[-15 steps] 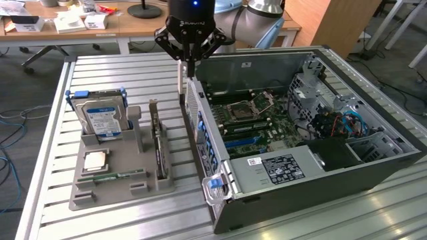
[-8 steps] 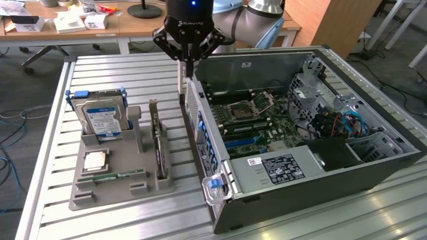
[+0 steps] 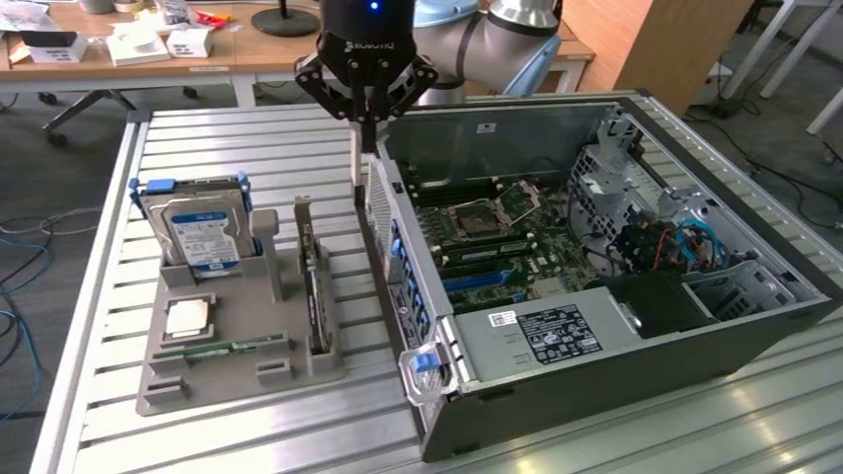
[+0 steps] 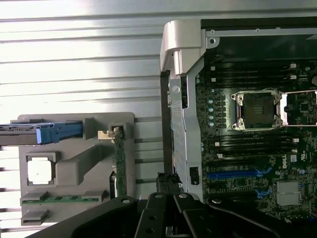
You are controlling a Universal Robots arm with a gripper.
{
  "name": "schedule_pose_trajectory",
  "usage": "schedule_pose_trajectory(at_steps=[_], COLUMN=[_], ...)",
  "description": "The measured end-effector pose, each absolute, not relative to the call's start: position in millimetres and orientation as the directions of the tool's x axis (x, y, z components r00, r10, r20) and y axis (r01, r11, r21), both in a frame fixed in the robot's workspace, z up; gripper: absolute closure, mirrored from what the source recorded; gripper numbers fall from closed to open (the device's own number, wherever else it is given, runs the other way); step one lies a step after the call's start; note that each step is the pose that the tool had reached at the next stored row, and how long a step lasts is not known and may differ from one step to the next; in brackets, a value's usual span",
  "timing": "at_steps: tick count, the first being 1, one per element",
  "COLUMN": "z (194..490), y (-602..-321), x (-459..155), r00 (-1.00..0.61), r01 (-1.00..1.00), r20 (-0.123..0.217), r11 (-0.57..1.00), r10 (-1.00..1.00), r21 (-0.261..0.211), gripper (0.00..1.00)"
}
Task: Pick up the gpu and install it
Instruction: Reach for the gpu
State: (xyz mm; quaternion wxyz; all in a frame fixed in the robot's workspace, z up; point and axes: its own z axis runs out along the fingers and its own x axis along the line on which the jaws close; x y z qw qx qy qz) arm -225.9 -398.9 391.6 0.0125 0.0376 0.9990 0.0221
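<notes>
- The gripper hung with its fingers pressed together and nothing between them, pointing straight down over the strip of table between the tray and the computer case.
- The gpu stood on edge in a slot of the grey tray, apparently not yet picked up. It sat on the side of the tray nearest the case.
- From the gripper, the card lay lower and toward the exterior view's left. Its silvery bracket end was the end nearer the fingers.
- Its long axis ran roughly parallel to the rear wall of the computer case, from the far side of the tray toward the near side.
- The exterior view gave the height: the fingertips looked to be above the card's top edge and clear of it.
- The wrist view looked down past the gripper and gave the sideways offset. The gpu showed as a thin edge-on line, with the fingertips beside that line and not over it, closer to the case wall.
- Elsewhere on the tray sat the hard drive, the processor and the memory stick, all farther from the gripper than the card.
- Inside the open case, the motherboard showed blue expansion slots with nothing fitted in them.
</notes>
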Motion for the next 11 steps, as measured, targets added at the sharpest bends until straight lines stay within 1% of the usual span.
schedule_pose_trajectory(at_steps=[11], z=[391.5], y=[-398.9], x=[-249.9], r00=[-0.997], r01=[0.074], r20=[-0.023], r11=[0.996], r10=[0.076], r21=[0.045], gripper=[0.89])
